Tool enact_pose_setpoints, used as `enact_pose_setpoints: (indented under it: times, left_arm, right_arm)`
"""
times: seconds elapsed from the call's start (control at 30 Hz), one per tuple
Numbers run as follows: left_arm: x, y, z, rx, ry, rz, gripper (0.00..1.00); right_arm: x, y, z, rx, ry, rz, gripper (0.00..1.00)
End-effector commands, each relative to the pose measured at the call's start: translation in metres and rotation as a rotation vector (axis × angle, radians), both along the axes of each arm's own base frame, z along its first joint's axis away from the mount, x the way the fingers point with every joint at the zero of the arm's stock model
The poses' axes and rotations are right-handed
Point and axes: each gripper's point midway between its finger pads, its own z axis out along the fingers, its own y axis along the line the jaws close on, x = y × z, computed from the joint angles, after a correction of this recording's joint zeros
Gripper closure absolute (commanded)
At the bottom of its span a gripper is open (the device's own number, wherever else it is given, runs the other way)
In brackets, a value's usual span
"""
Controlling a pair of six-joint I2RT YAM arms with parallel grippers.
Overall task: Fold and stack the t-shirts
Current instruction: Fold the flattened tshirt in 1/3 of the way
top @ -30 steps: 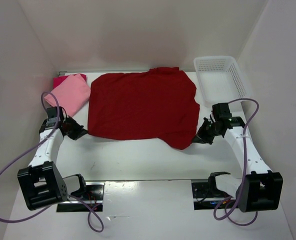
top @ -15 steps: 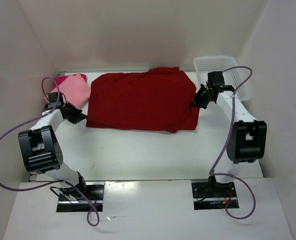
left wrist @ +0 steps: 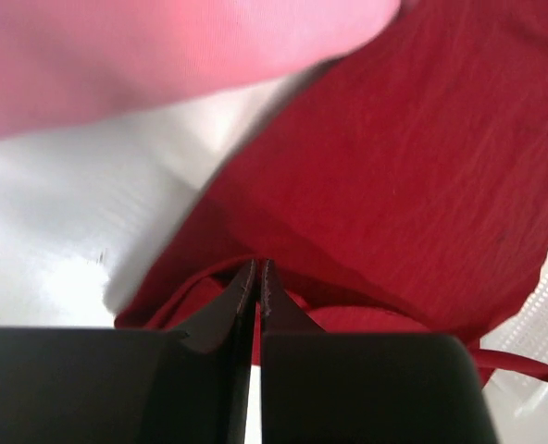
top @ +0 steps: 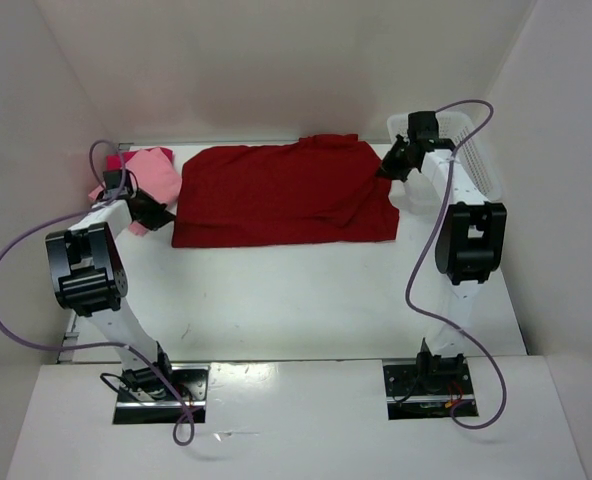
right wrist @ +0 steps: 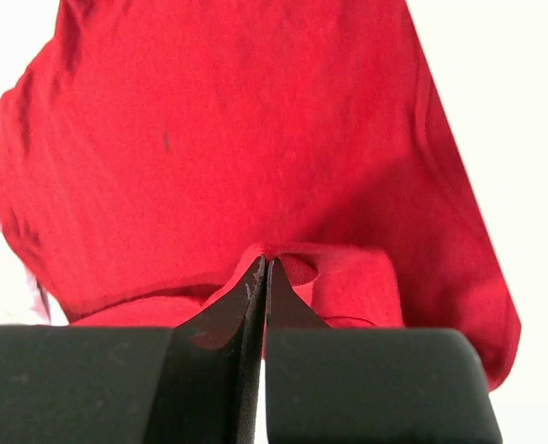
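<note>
Corners of the dark crimson t-shirt sit clenched in left gripper, centre-left, and right gripper, upper right

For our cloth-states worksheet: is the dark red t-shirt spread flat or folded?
Folded over once: the dark red t-shirt shows a straight near crease, and the left claw and right claw pinch its upper layer.

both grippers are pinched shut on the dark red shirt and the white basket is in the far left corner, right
Not quite. The top view shows the white basket in the far right corner; the pink shirt lies in the far left one. The rest holds: the left gripper and the right gripper are each shut on the dark red shirt.
</note>
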Motion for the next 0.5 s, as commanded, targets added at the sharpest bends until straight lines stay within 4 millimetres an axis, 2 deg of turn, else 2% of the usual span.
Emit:
enact_pose_setpoints:
  times: [0.0,0.03,0.1,0.13,0.2,0.27,0.37,0.4,0.43,0.47]
  left_arm:
    - [0.023,0.007,0.003,0.019,-0.036,0.025,0.97]
    - [0.026,0.008,0.006,0.022,-0.045,0.025,0.97]
    - [0.031,0.012,0.001,0.028,-0.037,0.032,0.94]
    - [0.031,0.013,0.0,0.035,-0.035,0.038,0.94]
    - [0.035,0.014,-0.011,0.031,-0.018,0.037,0.9]
    - [0.037,0.015,-0.012,0.03,-0.018,0.037,0.83]
    - [0.034,0.013,-0.016,0.019,-0.017,0.051,0.72]
    - [0.038,0.015,-0.004,0.028,-0.053,0.052,0.63]
    - [0.034,0.017,-0.003,0.051,-0.052,0.056,0.6]
    - [0.034,0.017,0.013,0.058,-0.08,0.057,0.57]
  right_arm:
    - [0.03,-0.012,0.016,-0.043,-0.08,-0.022,1.0]
    - [0.033,-0.012,0.007,-0.044,-0.064,-0.022,1.0]
    - [0.044,-0.014,0.012,-0.05,-0.087,-0.029,1.0]
    - [0.048,-0.014,0.001,-0.05,-0.071,-0.028,1.0]
    - [0.057,-0.015,0.0,-0.057,-0.077,-0.035,1.0]
    - [0.065,-0.015,-0.005,-0.057,-0.078,-0.035,1.0]
    - [0.067,-0.01,-0.005,-0.031,-0.077,-0.025,0.88]
    - [0.069,-0.01,-0.003,-0.03,-0.087,-0.025,0.78]
    - [0.068,-0.009,0.006,-0.022,-0.103,-0.018,0.73]
    - [0.066,-0.006,0.02,-0.012,-0.126,-0.009,0.7]
